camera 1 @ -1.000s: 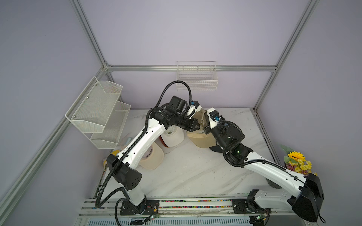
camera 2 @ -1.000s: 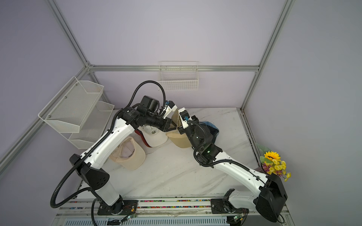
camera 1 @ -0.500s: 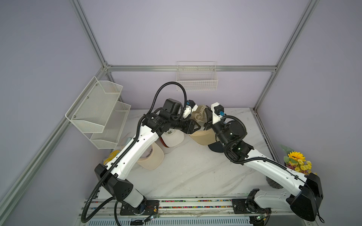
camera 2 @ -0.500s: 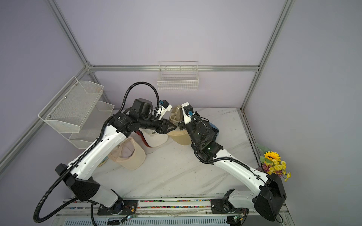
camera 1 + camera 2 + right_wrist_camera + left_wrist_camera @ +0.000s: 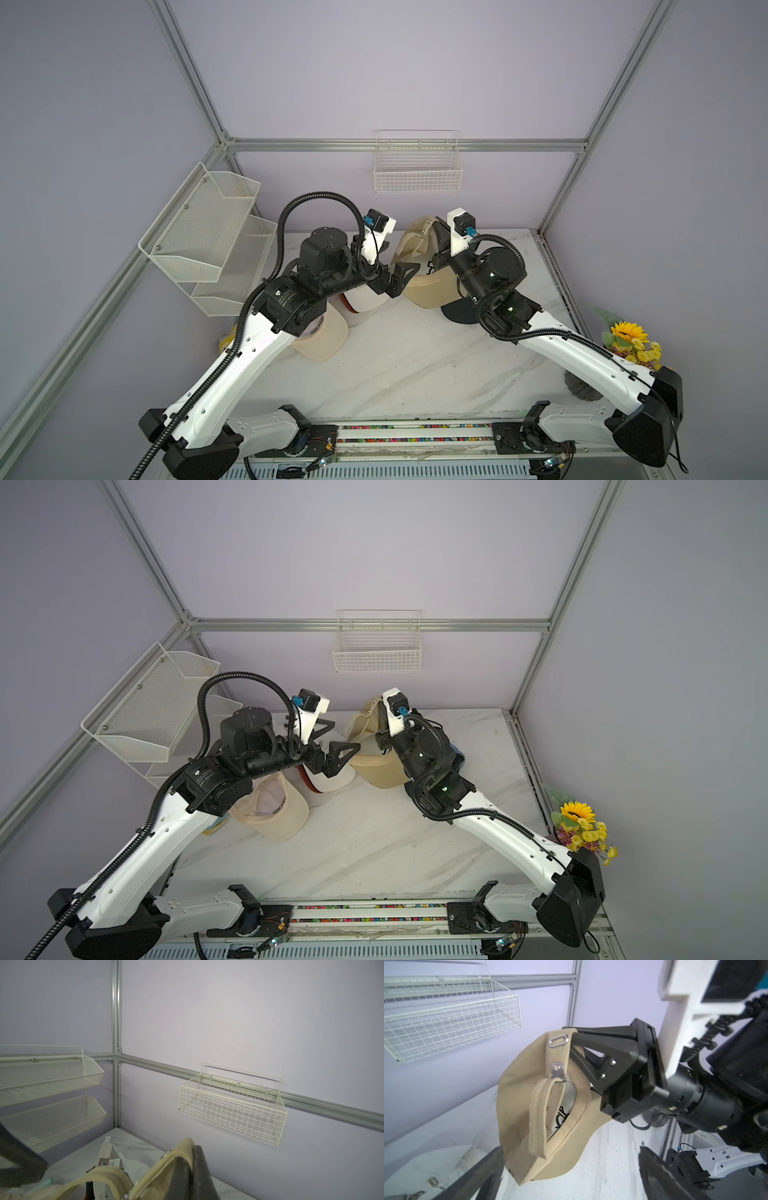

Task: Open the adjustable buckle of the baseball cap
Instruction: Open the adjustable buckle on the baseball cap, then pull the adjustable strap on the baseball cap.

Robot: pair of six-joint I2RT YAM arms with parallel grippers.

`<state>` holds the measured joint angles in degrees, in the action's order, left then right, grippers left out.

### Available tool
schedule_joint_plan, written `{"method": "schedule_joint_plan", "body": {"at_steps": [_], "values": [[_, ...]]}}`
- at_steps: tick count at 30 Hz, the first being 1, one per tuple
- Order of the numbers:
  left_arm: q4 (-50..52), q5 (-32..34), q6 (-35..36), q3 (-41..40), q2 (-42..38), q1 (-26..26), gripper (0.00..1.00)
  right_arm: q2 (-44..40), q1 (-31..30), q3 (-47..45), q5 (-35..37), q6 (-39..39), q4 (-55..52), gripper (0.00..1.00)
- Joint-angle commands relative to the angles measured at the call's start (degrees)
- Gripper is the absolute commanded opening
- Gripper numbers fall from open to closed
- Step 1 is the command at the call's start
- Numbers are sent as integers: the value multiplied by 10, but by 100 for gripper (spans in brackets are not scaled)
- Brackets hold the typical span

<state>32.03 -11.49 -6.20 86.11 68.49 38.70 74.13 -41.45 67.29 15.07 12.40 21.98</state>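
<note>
My right gripper (image 5: 572, 1032) is shut on the back band of the tan baseball cap (image 5: 517, 1093) and holds it up above the table. The cap shows in both top views (image 5: 419, 266) (image 5: 374, 762). Its silver buckle (image 5: 558, 1071) sits just below a metal eyelet (image 5: 559, 1041). The cap's strap (image 5: 538, 1118) hangs from the buckle as a loose loop, its lower end free. My left gripper (image 5: 397, 259) (image 5: 569, 1167) stands open just left of the cap, touching nothing. In the right wrist view the right gripper (image 5: 192, 1151) pinches the tan band.
A cream cap (image 5: 322, 336) and a white cap with a red brim (image 5: 361, 299) lie under my left arm. A dark cap (image 5: 457, 311) lies below the right wrist. A wire basket (image 5: 417, 174) and mesh shelves (image 5: 208, 232) hang on the walls. Sunflowers (image 5: 627, 336) stand at the right edge.
My left gripper has opened wide and drawn back left from the cap. The right gripper keeps its hold on the cap band, with the cap lifted slightly.
</note>
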Motion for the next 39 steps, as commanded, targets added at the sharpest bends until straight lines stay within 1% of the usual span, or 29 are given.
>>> {"method": "schedule_joint_plan", "body": {"at_steps": [1, 4, 9, 14, 19, 22, 24, 27, 31, 32, 35, 38, 39], "values": [[-47, 65, 55, -37, 7, 27, 100, 7, 2, 39, -14, -12, -20, 0], [-76, 97, 78, -68, -2, 53, 100, 10, 2, 63, -17, -13, -35, 0], [-166, 127, 104, -127, -18, 93, 100, 13, 2, 92, -25, -22, -56, 0], [-212, 151, 112, -161, -34, 104, 100, 16, 2, 98, -28, -26, -58, 0], [-266, 212, 134, -191, -63, 117, 100, 15, 2, 98, -32, -32, -64, 0], [-317, 234, 147, -216, -85, 119, 100, 13, 2, 98, -35, -35, -71, 0], [-333, 246, 158, -218, -89, 120, 99, 11, 2, 96, -35, -36, -72, 0], [-341, 253, 176, -205, -81, 120, 94, 9, 2, 97, -41, -43, -74, 0], [-378, 256, 199, -201, -69, 120, 87, 8, 2, 95, -53, -50, -79, 0], [-381, 255, 202, -196, -63, 120, 84, 7, 2, 95, -56, -52, -80, 0], [-379, 255, 212, -176, -42, 120, 81, 7, 2, 94, -63, -57, -84, 0], [-389, 248, 214, -169, -32, 121, 62, 7, 2, 93, -65, -58, -84, 0], [-392, 250, 212, -168, -32, 120, 59, 7, 2, 92, -63, -57, -83, 0]]}}
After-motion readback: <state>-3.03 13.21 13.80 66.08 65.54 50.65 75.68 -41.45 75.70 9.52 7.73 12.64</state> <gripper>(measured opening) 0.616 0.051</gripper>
